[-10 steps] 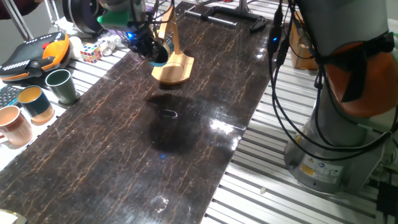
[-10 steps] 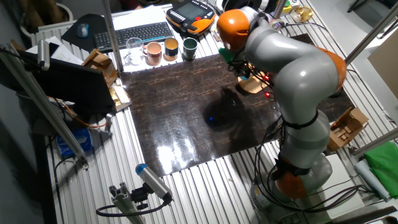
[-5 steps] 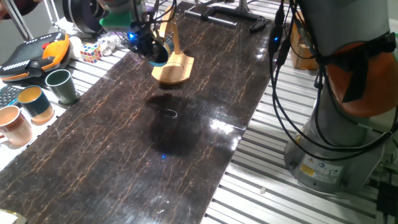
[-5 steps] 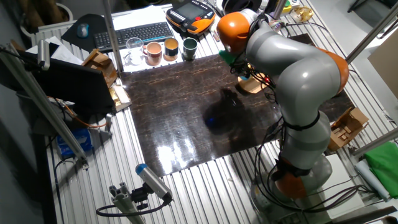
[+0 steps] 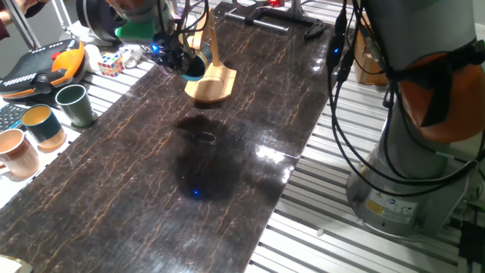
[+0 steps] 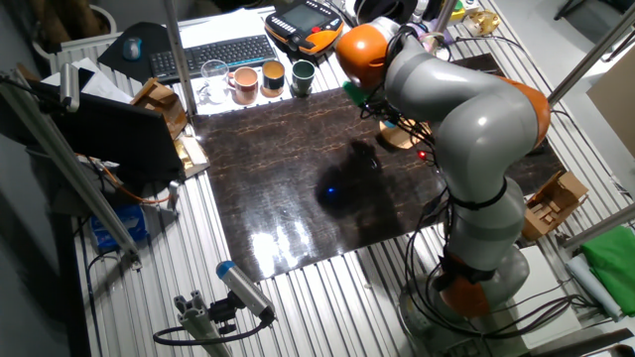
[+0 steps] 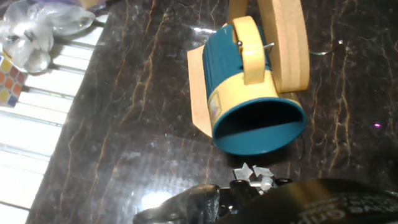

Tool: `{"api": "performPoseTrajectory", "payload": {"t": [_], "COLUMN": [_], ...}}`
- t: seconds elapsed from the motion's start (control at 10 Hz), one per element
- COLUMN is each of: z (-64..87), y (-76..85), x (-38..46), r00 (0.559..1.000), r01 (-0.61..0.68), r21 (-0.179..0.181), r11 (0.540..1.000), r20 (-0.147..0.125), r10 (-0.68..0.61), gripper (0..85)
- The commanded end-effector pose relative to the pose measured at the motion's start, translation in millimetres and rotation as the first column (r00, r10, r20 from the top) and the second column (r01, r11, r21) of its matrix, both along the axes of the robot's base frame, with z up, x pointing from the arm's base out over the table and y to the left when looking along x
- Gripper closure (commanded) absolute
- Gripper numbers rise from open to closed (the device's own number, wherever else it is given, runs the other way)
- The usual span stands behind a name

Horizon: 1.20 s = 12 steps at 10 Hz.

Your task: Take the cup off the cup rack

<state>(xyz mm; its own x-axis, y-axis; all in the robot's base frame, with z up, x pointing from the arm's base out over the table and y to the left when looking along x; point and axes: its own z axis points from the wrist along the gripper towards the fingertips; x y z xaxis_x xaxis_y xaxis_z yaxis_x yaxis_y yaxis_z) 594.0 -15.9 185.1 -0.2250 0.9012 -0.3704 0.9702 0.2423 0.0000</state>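
dark marbled surface [image 5: 227, 152] carries the cup rack [image 5: 211, 82], a light wooden stand, near its far end in one fixed view. the pincer [image 5: 180, 59] sits just beside the rack's post, over the rack base's left edge. the cup [image 5: 195, 65] shows as a teal patch just apart from the pincer tip, against the post. whether the pincer is spread or clamped cannot be told from this view. on the slatted area to the left stand a dark green mug [image 5: 74, 104], a teal mug with tan inside [image 5: 44, 125] and a pinkish mug [image 5: 17, 153], well apart from the rack.

the other fixed view: the grey and orange arm [image 6: 446, 99] bends over the far right part of the surface [image 6: 298, 169]. the rack base [image 6: 402, 136] shows partly beneath the arm; the cup and pincer are hidden.

hand view: the cup [image 7: 249, 93] hangs tilted on the cup rack [image 7: 283, 43], mouth toward the camera, teal inside, pale tan band near the rim, tan handle upward against the wooden post. a dark part of the pincer fills the lower edge, apart from the cup; its state cannot be told.
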Motion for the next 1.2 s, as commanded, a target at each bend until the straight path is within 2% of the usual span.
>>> {"api": "performPoseTrajectory", "payload": {"t": [0.0, 0.1, 0.2, 0.5, 0.6, 0.9, 1.1], "z": [-3.3, -6.1, -7.5, -10.9, -13.1, -16.9, -18.0], "y": [-0.5, -2.3, -2.8, -5.8, -7.6, -17.0, -24.3], "x": [3.8, 7.3, 9.3, 12.2, 13.7, 16.0, 16.8], "r00": [1.0, 1.0, 1.0, 1.0, 0.999, 0.998, 0.998], "r01": [-0.002, 0.01, 0.018, 0.0, -0.001, 0.019, 0.016], "r21": [-0.017, -0.03, -0.041, -0.062, -0.079, -0.107, -0.113], "r11": [1.0, 0.999, 0.999, 0.998, 0.997, 0.994, 0.993], "r20": [0.001, 0.006, 0.013, 0.025, 0.033, 0.059, 0.066], "r10": [0.002, -0.01, -0.017, 0.002, 0.004, -0.012, -0.008], "gripper": [84.3, 83.7, 76.3, 33.0, 28.7, 30.3, 32.7]}}
